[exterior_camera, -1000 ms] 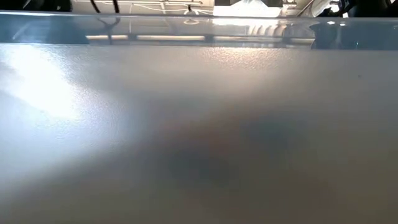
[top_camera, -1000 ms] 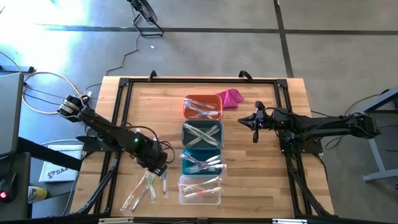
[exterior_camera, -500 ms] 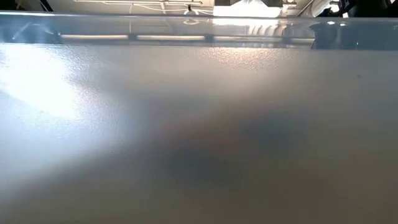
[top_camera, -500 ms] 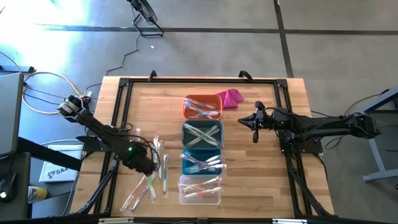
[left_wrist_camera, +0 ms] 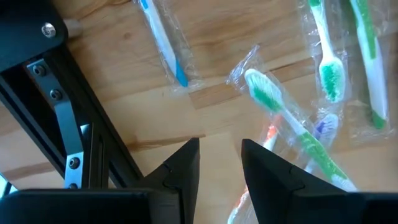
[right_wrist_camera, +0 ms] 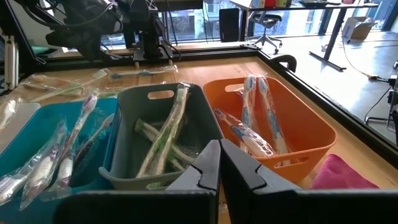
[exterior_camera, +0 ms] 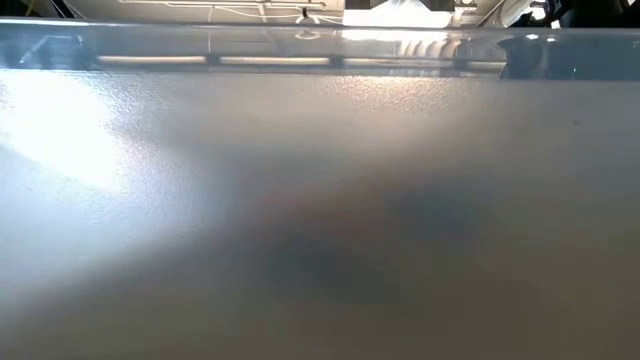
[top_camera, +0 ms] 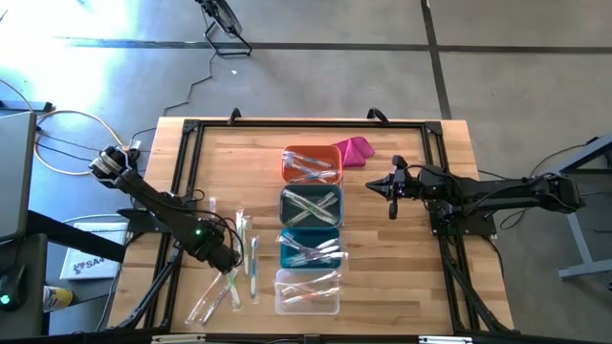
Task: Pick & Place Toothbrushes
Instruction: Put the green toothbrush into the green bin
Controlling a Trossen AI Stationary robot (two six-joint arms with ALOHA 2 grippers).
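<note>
1. The loose toothbrushes in clear glossy wrappers (top_camera: 232, 272) lie scattered on the wooden tabletop (top_camera: 411, 287) near its front-left corner, just left of the row of four small bins.
2. The left gripper (top_camera: 226, 256) hangs over that scatter, fingers parted with nothing between them.
3. In the left wrist view a green-and-white wrapped toothbrush (left_wrist_camera: 292, 127) lies just ahead of the left gripper (left_wrist_camera: 219, 163), slightly to one side, its long axis running diagonally across the gap between the fingers; I judge a small shift and twist are needed.
4. The right gripper (top_camera: 391, 188), clenched and empty, waits right of the grey bin (top_camera: 311, 206), well apart.
</note>
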